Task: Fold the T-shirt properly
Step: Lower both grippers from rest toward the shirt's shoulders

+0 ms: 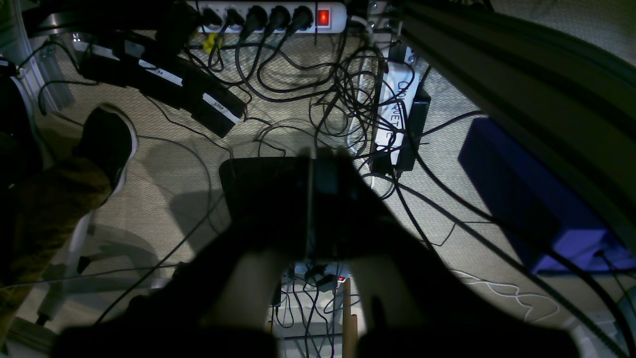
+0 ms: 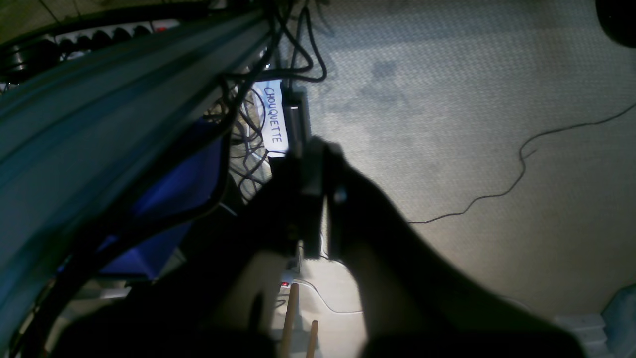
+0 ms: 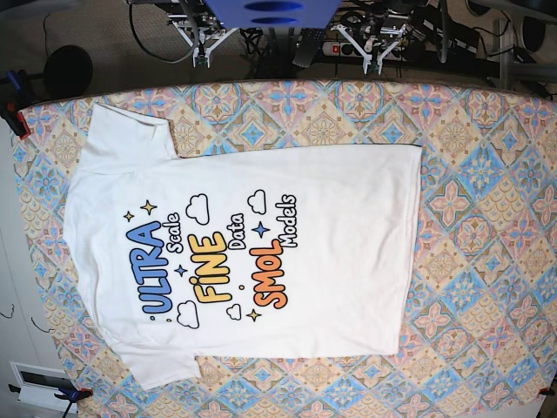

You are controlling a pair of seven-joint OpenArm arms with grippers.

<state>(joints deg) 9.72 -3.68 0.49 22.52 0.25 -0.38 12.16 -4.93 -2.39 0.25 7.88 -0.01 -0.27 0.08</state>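
Note:
The T-shirt point(image 3: 348, 218) lies spread flat and print-side up on the patterned table point(image 3: 487, 218), seen in the base view. Its collar end points left and its hem right, with one sleeve point(image 3: 122, 131) at the back left and the other at the front left. Both arms hang behind the table's far edge, away from the cloth. My left gripper point(image 1: 313, 159) is a dark shape over the floor, jaws pressed together and holding nothing. My right gripper point(image 2: 318, 154) is likewise shut and empty above the carpet. Neither wrist view shows the shirt.
Below the left wrist are a power strip point(image 1: 268, 17), tangled cables point(image 1: 348, 99), a blue box point(image 1: 526, 199) and a shoe point(image 1: 107, 141). A white label reading CHOUQUETTE point(image 2: 276, 119) shows in the right wrist view. Clamps point(image 3: 17, 117) grip the tablecloth's corners.

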